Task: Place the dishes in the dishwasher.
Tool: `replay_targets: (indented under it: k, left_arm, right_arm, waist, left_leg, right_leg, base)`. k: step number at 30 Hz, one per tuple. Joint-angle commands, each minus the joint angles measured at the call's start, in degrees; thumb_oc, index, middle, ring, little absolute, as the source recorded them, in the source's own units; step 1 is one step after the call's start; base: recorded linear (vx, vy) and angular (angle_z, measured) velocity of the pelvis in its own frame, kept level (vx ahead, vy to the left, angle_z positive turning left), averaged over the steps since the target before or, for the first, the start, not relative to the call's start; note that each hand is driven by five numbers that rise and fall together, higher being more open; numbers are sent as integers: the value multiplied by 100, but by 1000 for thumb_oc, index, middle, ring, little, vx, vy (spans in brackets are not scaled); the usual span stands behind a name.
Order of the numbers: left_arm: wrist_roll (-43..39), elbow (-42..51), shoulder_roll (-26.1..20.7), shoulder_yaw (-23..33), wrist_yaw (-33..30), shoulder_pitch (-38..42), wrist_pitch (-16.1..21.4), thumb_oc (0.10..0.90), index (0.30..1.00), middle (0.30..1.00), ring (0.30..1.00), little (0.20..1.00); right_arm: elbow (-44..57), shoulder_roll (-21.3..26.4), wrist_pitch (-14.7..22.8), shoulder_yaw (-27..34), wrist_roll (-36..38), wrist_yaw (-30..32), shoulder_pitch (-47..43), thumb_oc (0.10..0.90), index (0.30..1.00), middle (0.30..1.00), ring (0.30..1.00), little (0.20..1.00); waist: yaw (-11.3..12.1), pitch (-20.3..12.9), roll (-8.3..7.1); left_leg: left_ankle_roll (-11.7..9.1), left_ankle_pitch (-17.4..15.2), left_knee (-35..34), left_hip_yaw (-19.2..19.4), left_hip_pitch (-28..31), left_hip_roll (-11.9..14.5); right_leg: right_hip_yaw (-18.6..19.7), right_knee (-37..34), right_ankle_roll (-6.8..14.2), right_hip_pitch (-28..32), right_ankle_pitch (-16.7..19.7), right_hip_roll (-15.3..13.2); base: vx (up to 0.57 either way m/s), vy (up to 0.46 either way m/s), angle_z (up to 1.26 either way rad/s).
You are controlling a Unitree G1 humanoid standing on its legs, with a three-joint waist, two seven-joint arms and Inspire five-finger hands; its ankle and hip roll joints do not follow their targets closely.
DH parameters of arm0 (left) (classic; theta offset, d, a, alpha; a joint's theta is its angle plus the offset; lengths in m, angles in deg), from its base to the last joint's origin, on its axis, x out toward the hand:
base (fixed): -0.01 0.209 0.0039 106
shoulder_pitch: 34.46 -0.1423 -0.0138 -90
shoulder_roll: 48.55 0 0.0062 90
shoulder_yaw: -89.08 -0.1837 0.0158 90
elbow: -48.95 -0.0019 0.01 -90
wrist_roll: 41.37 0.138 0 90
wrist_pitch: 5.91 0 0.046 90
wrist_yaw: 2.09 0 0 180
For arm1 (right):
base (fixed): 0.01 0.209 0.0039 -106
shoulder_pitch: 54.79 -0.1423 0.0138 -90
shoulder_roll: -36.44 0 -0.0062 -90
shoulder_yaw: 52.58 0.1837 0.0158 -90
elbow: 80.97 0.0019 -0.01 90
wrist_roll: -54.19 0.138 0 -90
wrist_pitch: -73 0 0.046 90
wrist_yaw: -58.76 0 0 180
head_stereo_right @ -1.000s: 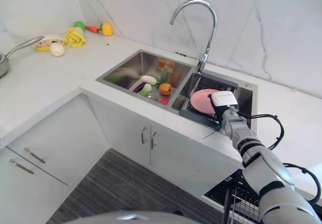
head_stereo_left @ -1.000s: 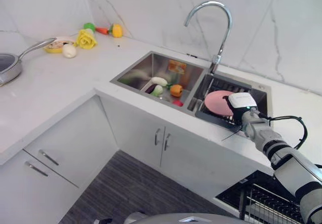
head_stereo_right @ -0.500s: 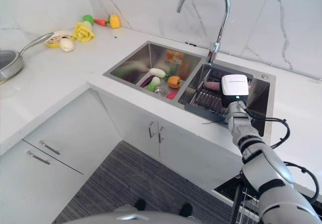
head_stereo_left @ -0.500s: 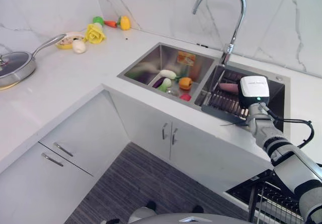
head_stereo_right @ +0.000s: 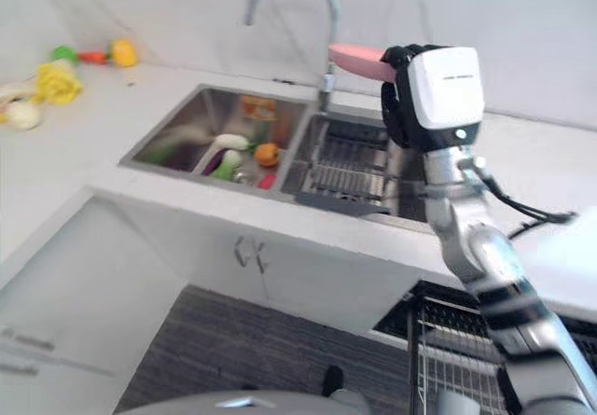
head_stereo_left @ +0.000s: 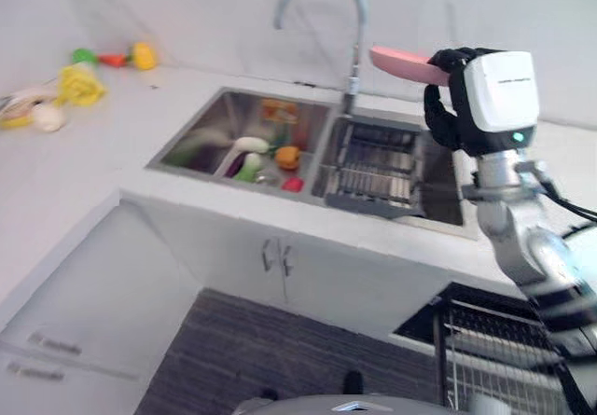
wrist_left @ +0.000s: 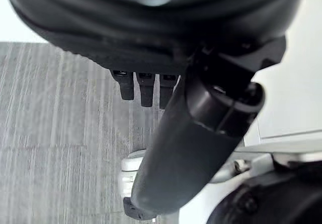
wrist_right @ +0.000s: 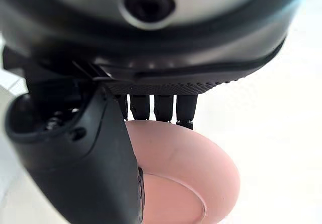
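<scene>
Pink plate [head_stereo_left: 399, 62] in right robot hand [head_stereo_left: 450, 107], above sink [head_stereo_left: 308, 149]

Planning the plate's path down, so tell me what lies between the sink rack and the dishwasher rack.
In the left eye view, a bare strip of white countertop separates the sink rack from the dishwasher rack.

No text, label or number can be read anywhere.
</scene>
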Motion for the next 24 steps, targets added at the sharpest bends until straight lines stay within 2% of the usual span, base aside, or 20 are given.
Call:
replay_targets:
  k: [1, 2, 3, 4, 5, 6, 7, 8, 9, 12, 14, 18, 19, 22, 24]
  left_arm:
    - [258, -281, 38, -36, -58, 462, 105, 800, 900, 900, 900, 900]
    - [348, -240, 99, 167, -101, 482, 59, 800, 900, 900, 900, 900]
    - [348, -241, 96, 148, -101, 476, 59, 800, 900, 900, 900, 900]
    - [329, -214, 112, 210, -88, 485, 27, 800, 900, 900, 900, 900]
    - [369, -140, 164, 237, -90, 485, 40, 800, 900, 900, 900, 900]
    - [369, -140, 164, 237, -90, 485, 40, 800, 900, 900, 900, 900]
    - [391, -30, 211, 227, -184, 472, 74, 800, 900, 900, 900, 900]
    - [397, 19, 216, 202, -199, 458, 94, 800, 900, 900, 900, 900]
    - [397, 26, 220, 200, -201, 452, 93, 800, 900, 900, 900, 900]
    - [424, 119, 285, 158, -222, 447, 111, 800, 900, 900, 900, 900]
    - [415, 187, 325, 96, -239, 461, 94, 800, 900, 900, 900, 900]
    - [423, 276, 317, 69, -221, 461, 87, 800, 900, 900, 900, 900]
    - [409, 329, 304, 26, -222, 490, 98, 800, 900, 900, 900, 900]
    - [173, 631, 226, -164, -275, 618, 163, 800, 900, 900, 900, 900]
    - [167, 635, 229, -162, -274, 624, 159, 800, 900, 900, 900, 900]
  right_arm:
    - [-204, 343, -10, 337, -105, -187, -594, 400, 300, 300, 300, 300]
    - [743, 453, 40, 1349, -58, -512, 692, 400, 300, 300, 300, 300]
    - [777, 450, 38, 1390, -58, -530, 743, 400, 300, 300, 300, 300]
    - [962, 453, 20, 1678, -49, -591, 1103, 400, 300, 300, 300, 300]
    - [1179, 304, 57, 2086, 161, -606, 1644, 400, 300, 300, 300, 300]
    - [1179, 304, 57, 2086, 161, -606, 1644, 400, 300, 300, 300, 300]
    - [1364, 26, 135, 2314, 359, -515, 2031, 400, 300, 300, 300, 300]
    - [1438, 54, 156, 2360, 314, -504, 2109, 400, 300, 300, 300, 300]
    - [1456, 54, 154, 2371, 313, -509, 2124, 400, 300, 300, 300, 300]
    - [1552, 96, 157, 2487, 158, -656, 2381, 400, 300, 300, 300, 300]
    - [1483, 51, 165, 2364, 221, -781, 2428, 400, 300, 300, 300, 300]
    - [1428, 156, 232, 2166, 181, -915, 2330, 400, 300, 300, 300, 300]
    - [1343, 232, 275, 2069, 185, -917, 2270, 400, 300, 300, 300, 300]
    - [783, 461, 246, 1699, 271, -835, 1920, 400, 300, 300, 300, 300]
    - [752, 471, 250, 1680, 274, -819, 1890, 400, 300, 300, 300, 300]
  waist:
    - [-123, -216, -221]
    - [-539, -259, -203]
    - [-505, -265, -200]
    - [-617, -272, -183]
    - [-871, -277, -142]
    - [-871, -277, -142]
    - [-1060, -274, -97]
    - [-1106, -276, -73]
    - [-1080, -268, -76]
    - [-1286, -261, -7]
    - [-1340, -255, 25]
    - [-1368, -201, 72]
    - [-1363, -158, 91]
    - [-1267, 295, 135]
    - [-1273, 296, 138]
  left_leg:
    - [-402, 186, 36, 111, -369, 111]
    - [-359, 45, 36, 718, -167, 155]
    - [-360, 6, 36, 736, -139, 159]
    - [-354, -35, 36, 849, -76, 168]
    - [-317, -101, 36, 1036, 13, 160]
    - [-317, -101, 36, 1036, 13, 160]
    - [-246, -169, 36, 1262, 99, 152]
    - [-214, -267, 36, 1351, 159, 141]
    - [-216, -206, 36, 1379, 139, 144]
    - [-158, -342, 36, 1646, 254, 101]
    - [-117, -391, 36, 1789, 301, 69]
    - [-75, -418, 36, 1925, 308, 21]
    - [-61, -422, 36, 1951, 280, 7]
    - [-27, -330, 36, 1867, -12, -71]
    - [-26, -326, 36, 1864, -21, -72]
  right_leg:
    - [373, 99, 446, 748, -1034, -201]
    - [898, 99, 504, 572, -913, -194]
    - [913, 99, 507, 590, -943, -191]
    - [1013, 99, 522, 575, -931, -187]
    - [1207, 99, 531, 532, -899, -178]
    - [1207, 99, 531, 532, -899, -178]
    - [1465, 99, 546, 443, -836, -168]
    - [1571, 105, 573, 426, -870, -163]
    - [1602, 107, 566, 393, -807, -156]
    - [1874, 124, 652, 284, -789, -112]
    - [2087, 130, 696, 200, -731, -87]
    - [2276, 140, 756, 66, -678, -58]
    - [2320, 153, 775, -6, -651, -57]
    - [2320, 203, 807, -336, -522, -86]
    - [2317, 205, 808, -345, -519, -87]
  base:
    - [41, 73, -116]
    - [38, 64, -88]
    - [58, 80, -103]
    - [64, 50, -127]
    - [44, 48, -106]
    - [34, 67, -72]
    - [52, 60, -53]
    - [14, 52, -89]
    - [54, 48, -105]
    - [18, 47, -91]
    - [3, 37, -66]
    - [-24, 25, -52]
    - [-142, 50, -32]
    - [-195, 45, -25]
    - [-72, 8, -9]
